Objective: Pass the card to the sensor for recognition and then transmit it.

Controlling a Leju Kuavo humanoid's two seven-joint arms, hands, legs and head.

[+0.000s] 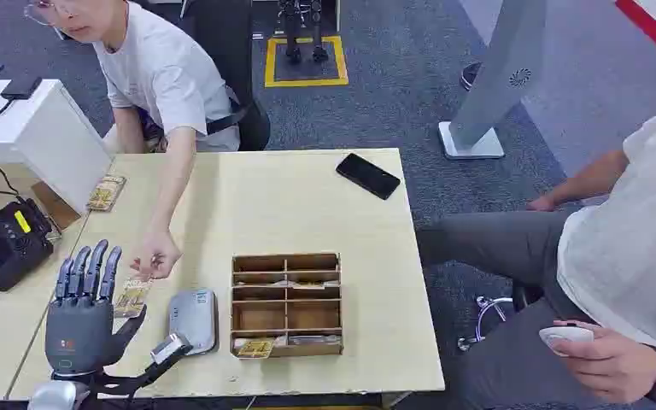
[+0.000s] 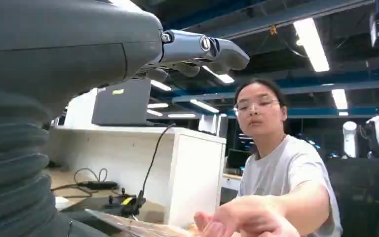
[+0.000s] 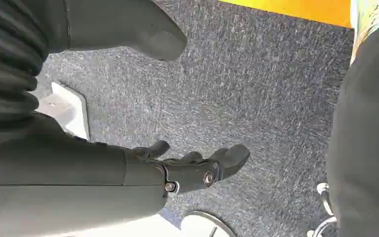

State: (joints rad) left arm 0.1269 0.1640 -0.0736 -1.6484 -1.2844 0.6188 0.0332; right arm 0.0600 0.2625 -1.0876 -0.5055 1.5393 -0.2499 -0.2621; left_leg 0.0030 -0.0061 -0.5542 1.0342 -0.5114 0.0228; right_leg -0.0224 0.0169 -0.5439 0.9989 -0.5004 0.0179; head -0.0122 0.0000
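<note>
Left hand (image 1: 81, 312) is up over the near-left part of the pale wooden table (image 1: 307, 205), palm away, its dark fingers (image 1: 92, 269) straight and fanned. The card (image 1: 131, 298), a small printed rectangle in yellow-brown, lies against its thumb side; a person's hand (image 1: 155, 254) pinches the card's far end. Whether the robot's thumb actually presses the card I cannot tell.

Taking the table as the landmark: a person in a white T-shirt (image 1: 164, 73) leans in from its far-left corner, arm stretched down over it. A wooden divided tray (image 1: 286, 304) sits near its front edge, a card-like piece in the front-left compartment. Just left of the tray lies a smooth grey rounded sensor pad (image 1: 194, 319). A black phone (image 1: 367, 175) lies flat near the far-right corner. A second small card (image 1: 106, 192) rests at the far-left edge.

Right hand (image 3: 192, 165) hangs off the table over coarse grey carpet (image 3: 256, 74), fingers open and nearly straight, nothing in it.
</note>
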